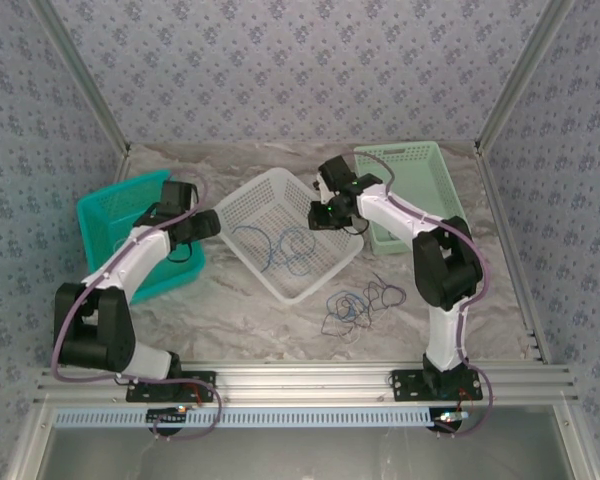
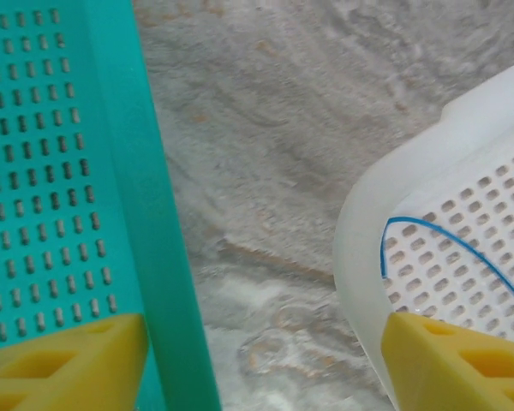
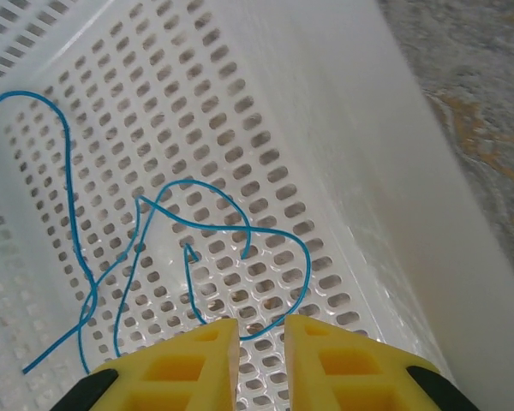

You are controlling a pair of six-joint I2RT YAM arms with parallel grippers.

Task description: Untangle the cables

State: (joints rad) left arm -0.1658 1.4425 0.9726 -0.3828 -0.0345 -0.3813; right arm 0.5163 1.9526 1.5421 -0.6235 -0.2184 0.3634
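One blue cable (image 3: 248, 229) in white basket (image 3: 343, 137), tangled cables (image 1: 355, 305) on table (image 1: 240, 320)

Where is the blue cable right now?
Top view: the blue cable lies loose on the floor of the white basket at centre, beneath the right gripper, apart from the dark tangle outside the basket.

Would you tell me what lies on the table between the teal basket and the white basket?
Bare tabletop, as the left wrist view shows; the left hand hangs above that gap in the top view.
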